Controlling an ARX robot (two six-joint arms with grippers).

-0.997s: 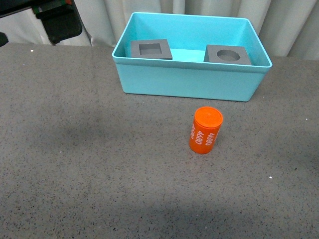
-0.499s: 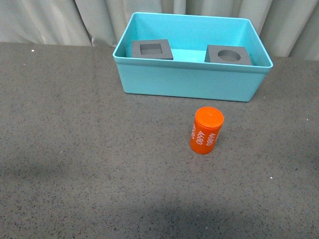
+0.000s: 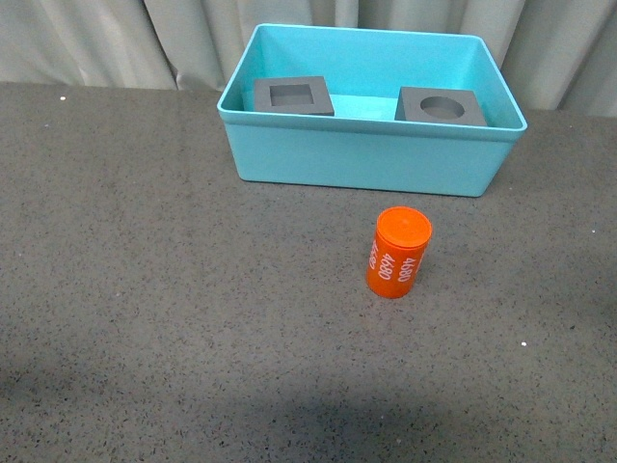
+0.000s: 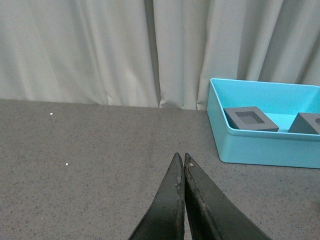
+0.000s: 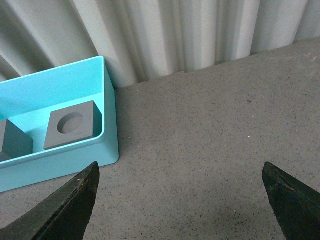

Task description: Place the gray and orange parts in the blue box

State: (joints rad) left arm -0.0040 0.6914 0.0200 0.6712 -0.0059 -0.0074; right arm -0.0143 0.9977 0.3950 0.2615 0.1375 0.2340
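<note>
The blue box point(image 3: 371, 159) stands at the back of the table. Inside it sit two gray cubes: one with a square recess point(image 3: 293, 95) on the left, one with a round recess point(image 3: 441, 105) on the right. The orange cylinder point(image 3: 398, 253) with white numerals stands upright on the table just in front of the box. Neither arm shows in the front view. My left gripper point(image 4: 180, 157) is shut and empty, over bare table left of the blue box point(image 4: 260, 147). My right gripper point(image 5: 180, 172) is open and empty, beside the blue box point(image 5: 107, 125) with the round-recess cube point(image 5: 71, 125).
Pale curtains point(image 3: 96, 39) hang behind the dark speckled table point(image 3: 145, 289). Open tabletop lies around the orange cylinder and in front of the box.
A dark arm part at the top left of the front view one second ago has left the frame. The cubes, box and cylinder have not moved.
</note>
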